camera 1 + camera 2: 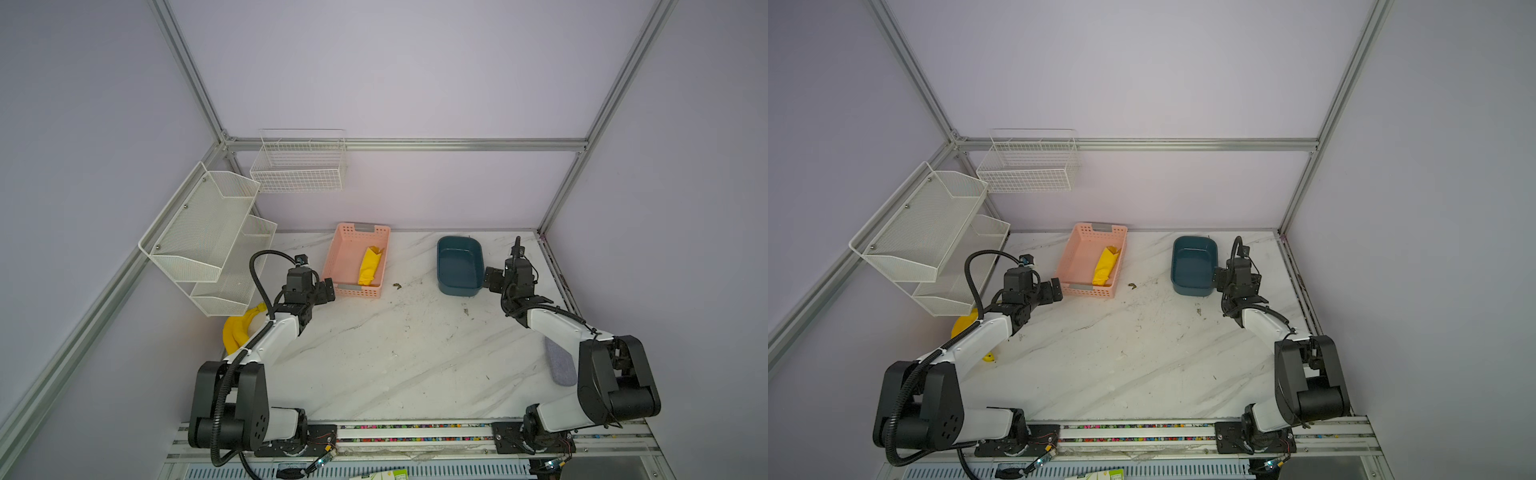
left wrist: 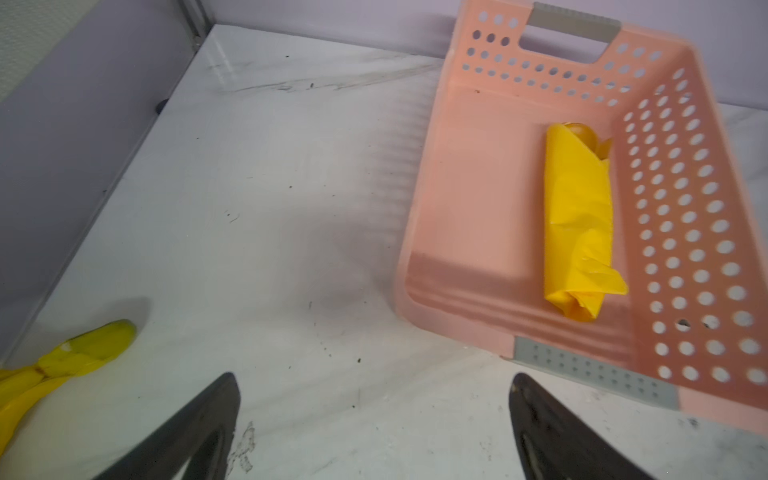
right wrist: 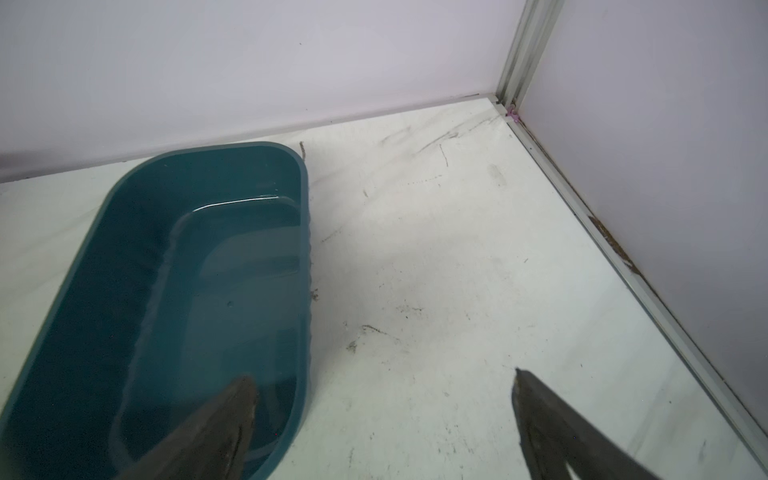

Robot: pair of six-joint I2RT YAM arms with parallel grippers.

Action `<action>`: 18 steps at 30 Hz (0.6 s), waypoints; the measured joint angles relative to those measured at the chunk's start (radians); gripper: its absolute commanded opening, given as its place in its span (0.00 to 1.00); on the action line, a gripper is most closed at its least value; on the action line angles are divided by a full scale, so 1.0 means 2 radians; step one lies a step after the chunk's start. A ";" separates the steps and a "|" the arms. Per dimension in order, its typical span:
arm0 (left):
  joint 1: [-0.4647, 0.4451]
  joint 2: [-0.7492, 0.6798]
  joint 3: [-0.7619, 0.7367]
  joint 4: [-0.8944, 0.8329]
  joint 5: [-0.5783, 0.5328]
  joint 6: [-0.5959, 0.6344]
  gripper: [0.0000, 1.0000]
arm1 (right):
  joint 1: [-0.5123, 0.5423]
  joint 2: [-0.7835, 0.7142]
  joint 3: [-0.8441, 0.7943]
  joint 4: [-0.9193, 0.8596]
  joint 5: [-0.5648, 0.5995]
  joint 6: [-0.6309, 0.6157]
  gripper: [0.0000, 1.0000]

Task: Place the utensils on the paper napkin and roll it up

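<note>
The paper napkin (image 1: 369, 266) (image 1: 1105, 266) (image 2: 577, 224) is bright yellow and lies rolled up inside the pink basket (image 1: 347, 259) (image 1: 1077, 257) (image 2: 478, 187), along its right wall. The utensils are wrapped in the roll; only a rounded orange-gold tip (image 2: 579, 129) shows at its far end. My left gripper (image 1: 326, 291) (image 1: 1052, 291) (image 2: 372, 376) hangs open and empty just outside the basket's near left corner. My right gripper (image 1: 490, 280) (image 1: 1219, 279) (image 3: 383, 374) is open and empty too, with one finger over the near right rim of the blue tub (image 1: 459, 239) (image 1: 1194, 239) (image 3: 83, 291).
Yellow bananas (image 1: 239, 328) (image 1: 963, 326) (image 2: 83, 353) lie at the table's left edge under my left arm. A white mesh shelf (image 1: 208, 237) and a wire basket (image 1: 299, 166) hang on the left and back walls. A grey cloth (image 1: 561, 368) lies by my right arm.
</note>
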 measured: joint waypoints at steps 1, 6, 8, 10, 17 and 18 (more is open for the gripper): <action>0.000 0.004 -0.003 0.005 -0.010 0.000 0.99 | -0.003 0.006 -0.012 0.024 0.001 0.000 0.97; 0.000 0.017 -0.044 0.105 -0.038 0.022 1.00 | -0.017 0.046 -0.060 0.145 0.002 -0.001 0.97; 0.000 0.020 -0.066 0.140 -0.045 0.033 1.00 | -0.020 0.060 -0.077 0.195 0.002 -0.002 0.97; 0.000 0.030 -0.089 0.191 -0.050 0.045 1.00 | -0.022 0.069 -0.097 0.245 0.001 -0.005 0.97; 0.004 0.051 -0.169 0.337 -0.046 0.082 1.00 | -0.038 0.109 -0.141 0.408 -0.030 -0.028 0.97; 0.006 0.060 -0.170 0.355 -0.042 0.083 0.99 | -0.040 0.120 -0.147 0.431 -0.037 -0.031 0.97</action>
